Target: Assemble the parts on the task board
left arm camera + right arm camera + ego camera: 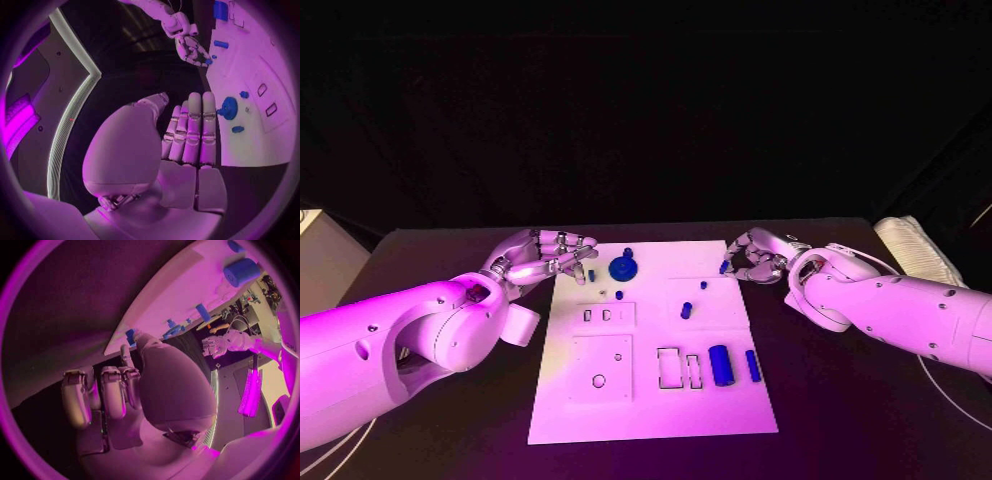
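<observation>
head view: my left hand [542, 255] hovers at the board's [653, 400] far left corner, fingers curled, nothing in them. my right hand [759, 258] sits at the far right edge, pinching a small blue part [726, 266].

left wrist: my fingers [190, 130] lie side by side, bare; the gear [229, 108] lies just beyond.

right wrist: my fingers [103, 392] curl; i can't tell the grip.

The head camera is looking forward and down at the black table [848, 400] and the white task board [653, 400] from above. Each wrist camera is sitting close behind its own hand, facing out past the fingers. All 3 views are sharing the board's far edge with its blue parts.
</observation>
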`<control>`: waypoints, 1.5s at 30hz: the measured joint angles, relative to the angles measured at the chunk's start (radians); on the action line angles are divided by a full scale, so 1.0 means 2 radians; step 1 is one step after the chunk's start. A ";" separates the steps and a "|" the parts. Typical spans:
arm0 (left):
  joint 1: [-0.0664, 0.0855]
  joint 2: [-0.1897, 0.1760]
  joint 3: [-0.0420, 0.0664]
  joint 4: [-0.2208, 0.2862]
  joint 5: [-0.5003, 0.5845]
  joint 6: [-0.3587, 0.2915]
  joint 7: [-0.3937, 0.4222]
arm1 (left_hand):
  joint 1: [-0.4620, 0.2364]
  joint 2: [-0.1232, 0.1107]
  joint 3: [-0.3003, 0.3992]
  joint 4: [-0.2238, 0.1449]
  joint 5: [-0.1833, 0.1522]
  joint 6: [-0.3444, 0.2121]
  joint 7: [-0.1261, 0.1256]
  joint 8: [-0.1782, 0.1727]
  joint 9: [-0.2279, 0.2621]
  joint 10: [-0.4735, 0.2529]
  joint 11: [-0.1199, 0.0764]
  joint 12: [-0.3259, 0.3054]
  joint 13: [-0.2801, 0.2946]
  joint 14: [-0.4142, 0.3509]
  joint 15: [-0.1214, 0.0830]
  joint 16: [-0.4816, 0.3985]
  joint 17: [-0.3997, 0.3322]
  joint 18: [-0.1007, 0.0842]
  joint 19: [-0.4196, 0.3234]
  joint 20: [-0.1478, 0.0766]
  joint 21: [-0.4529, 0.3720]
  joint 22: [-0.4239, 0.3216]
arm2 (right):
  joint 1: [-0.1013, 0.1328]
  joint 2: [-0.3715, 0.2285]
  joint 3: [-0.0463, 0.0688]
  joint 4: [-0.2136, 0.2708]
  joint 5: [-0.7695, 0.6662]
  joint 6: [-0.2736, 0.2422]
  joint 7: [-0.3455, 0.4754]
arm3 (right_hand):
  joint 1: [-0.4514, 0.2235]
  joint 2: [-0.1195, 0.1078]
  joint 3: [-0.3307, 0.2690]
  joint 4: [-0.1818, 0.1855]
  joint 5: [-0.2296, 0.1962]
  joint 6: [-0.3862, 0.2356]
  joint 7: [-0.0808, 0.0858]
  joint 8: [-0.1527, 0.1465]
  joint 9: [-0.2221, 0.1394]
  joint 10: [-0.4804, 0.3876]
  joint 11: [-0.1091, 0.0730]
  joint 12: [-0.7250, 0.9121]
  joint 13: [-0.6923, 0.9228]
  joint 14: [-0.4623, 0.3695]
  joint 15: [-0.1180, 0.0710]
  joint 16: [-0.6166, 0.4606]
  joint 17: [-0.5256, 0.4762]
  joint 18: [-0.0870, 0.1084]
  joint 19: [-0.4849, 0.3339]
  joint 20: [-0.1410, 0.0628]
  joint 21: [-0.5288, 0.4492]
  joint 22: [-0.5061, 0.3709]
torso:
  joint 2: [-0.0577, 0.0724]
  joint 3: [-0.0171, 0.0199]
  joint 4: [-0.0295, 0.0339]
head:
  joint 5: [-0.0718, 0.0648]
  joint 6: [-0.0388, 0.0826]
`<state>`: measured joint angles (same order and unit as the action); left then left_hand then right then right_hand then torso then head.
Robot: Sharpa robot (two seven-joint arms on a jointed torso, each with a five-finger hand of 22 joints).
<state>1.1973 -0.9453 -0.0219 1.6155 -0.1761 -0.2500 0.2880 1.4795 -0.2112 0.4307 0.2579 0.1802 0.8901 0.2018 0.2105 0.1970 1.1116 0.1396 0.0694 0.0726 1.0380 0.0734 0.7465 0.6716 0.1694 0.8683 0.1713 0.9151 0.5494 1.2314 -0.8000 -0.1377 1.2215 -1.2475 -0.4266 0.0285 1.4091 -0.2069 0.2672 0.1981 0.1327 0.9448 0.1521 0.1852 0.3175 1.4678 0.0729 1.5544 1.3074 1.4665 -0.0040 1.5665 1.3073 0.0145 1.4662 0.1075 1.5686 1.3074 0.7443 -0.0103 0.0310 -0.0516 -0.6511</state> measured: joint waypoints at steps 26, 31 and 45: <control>0.000 -0.001 0.000 0.000 -0.001 0.000 -0.001 | 0.000 0.000 0.000 0.000 0.000 -0.002 0.002 0.000 0.000 -0.002 0.002 0.000 0.000 0.000 0.000 0.000 -0.001 0.000 0.000 0.000 0.000 0.001 | -0.002 -0.004 0.000 0.023 -0.001 -0.026 -0.035 | -0.039 0.005 -0.065 0.044 0.022 0.007 -0.003 0.012 0.005 0.000 0.000 0.000 0.000 -0.002 0.002 0.000 0.000 0.000 0.000 0.000 0.000 0.000 | 0.000 -0.0007 0.0006 | -0.003 0.002; 0.000 -0.001 0.000 0.000 -0.001 0.000 -0.002 | 0.000 0.000 0.000 0.000 0.000 -0.002 0.002 -0.001 0.000 -0.002 0.002 0.000 0.000 0.000 0.000 0.000 -0.001 0.000 0.000 0.000 0.000 0.001 | -0.002 -0.004 0.000 0.025 -0.009 -0.036 -0.054 | -0.043 0.010 -0.065 0.044 0.022 0.013 -0.006 0.017 0.007 -0.002 -0.002 0.003 0.000 -0.002 0.002 0.000 0.000 0.000 0.000 0.000 0.000 0.000 | 0.000 -0.0007 0.0009 | -0.003 0.002; 0.000 -0.002 0.000 0.001 -0.001 0.001 -0.002 | 0.000 0.000 0.000 0.000 0.000 -0.002 0.002 -0.002 0.000 -0.002 0.002 0.000 0.000 0.000 0.000 0.000 -0.001 0.000 0.000 0.000 0.002 0.001 | -0.004 -0.003 0.000 0.027 -0.023 -0.044 -0.083 | -0.045 0.011 -0.065 0.044 0.022 0.015 -0.008 0.020 0.008 0.000 -0.004 0.003 0.000 0.000 0.000 0.000 0.000 0.000 0.000 0.000 0.000 0.000 | 0.000 -0.0007 0.0003 | -0.002 0.001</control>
<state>1.1973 -0.9499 -0.0219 1.6173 -0.1781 -0.2481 0.2836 1.4795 -0.2112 0.4307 0.2579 0.1802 0.8865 0.2054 0.2065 0.1964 1.1080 0.1432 0.0694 0.0726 1.0380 0.0734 0.7464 0.6705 0.1694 0.8683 0.1713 0.9187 0.5509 1.2237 -0.8065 -0.1386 1.2759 -1.2943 -0.5153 -0.1380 1.3187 -0.1842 0.1365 0.2867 0.1764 0.9742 0.1371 0.2246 0.3328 1.4678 0.0656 1.5608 1.3080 1.4666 -0.0040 1.5665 1.3073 0.0145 1.4661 0.1075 1.5686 1.3079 0.7448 -0.0116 0.0315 -0.0558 -0.6493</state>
